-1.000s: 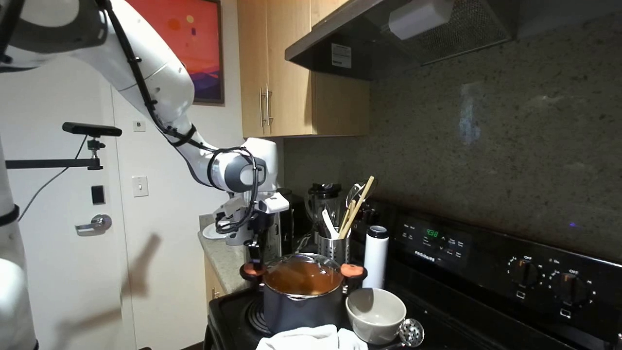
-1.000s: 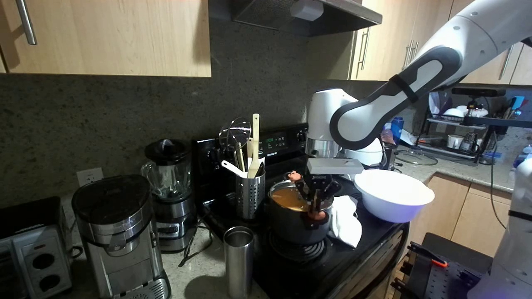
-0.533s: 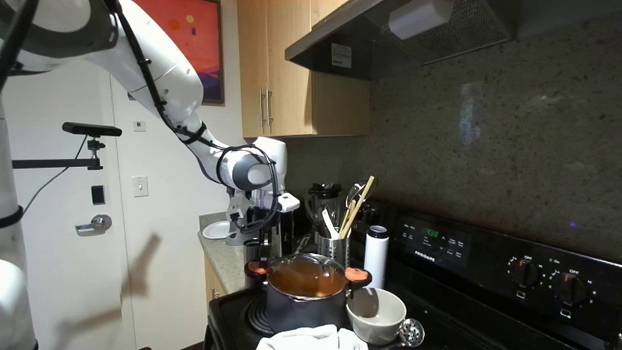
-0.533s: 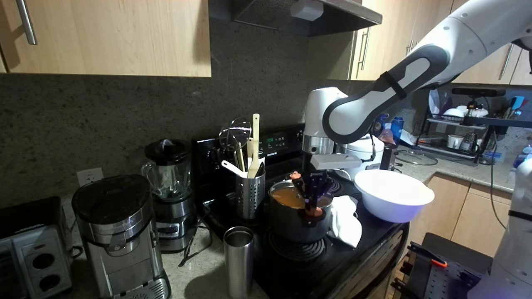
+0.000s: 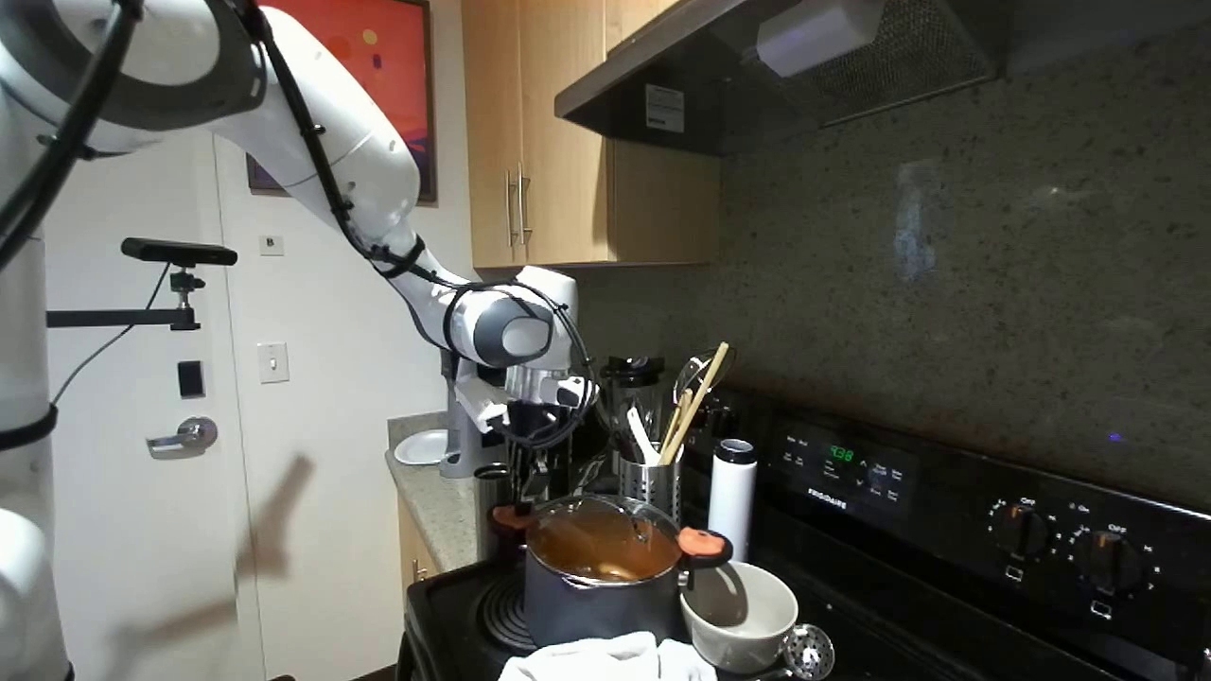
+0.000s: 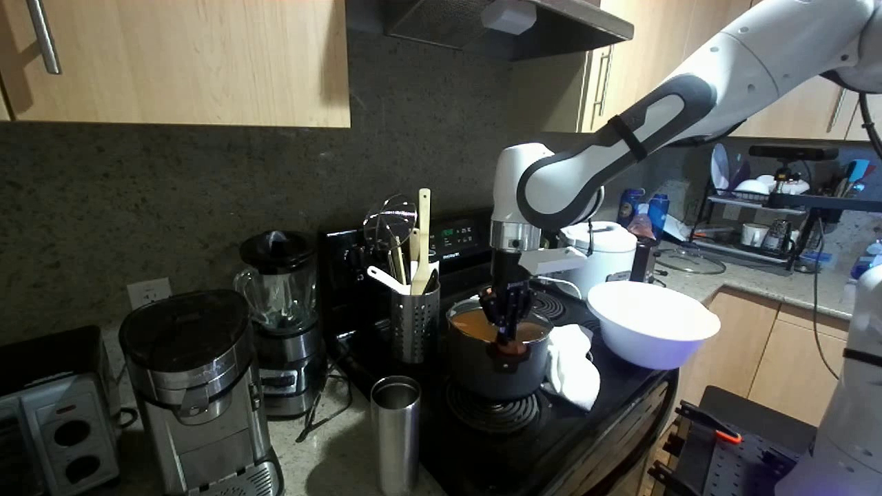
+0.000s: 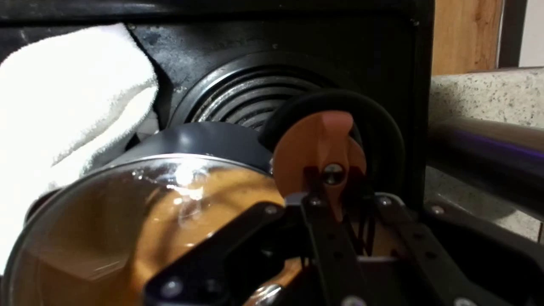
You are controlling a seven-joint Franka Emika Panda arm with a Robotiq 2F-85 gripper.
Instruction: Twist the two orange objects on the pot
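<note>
Where one orange object [image 7: 312, 146] sits, end effector [image 7: 334, 185] directly above, clamped on its ridge [image 7: 335, 142]

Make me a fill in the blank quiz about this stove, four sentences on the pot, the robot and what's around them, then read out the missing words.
1. In an exterior view, the pot shows ____ orange knobs.
2. The gripper is at the knob that lies ____ from the control panel than the other one does.
3. The brand name on that panel reads ____.
4. The color of the cloth beside the pot is ____.

Missing words: two; farther; Frigidaire; white.
</note>
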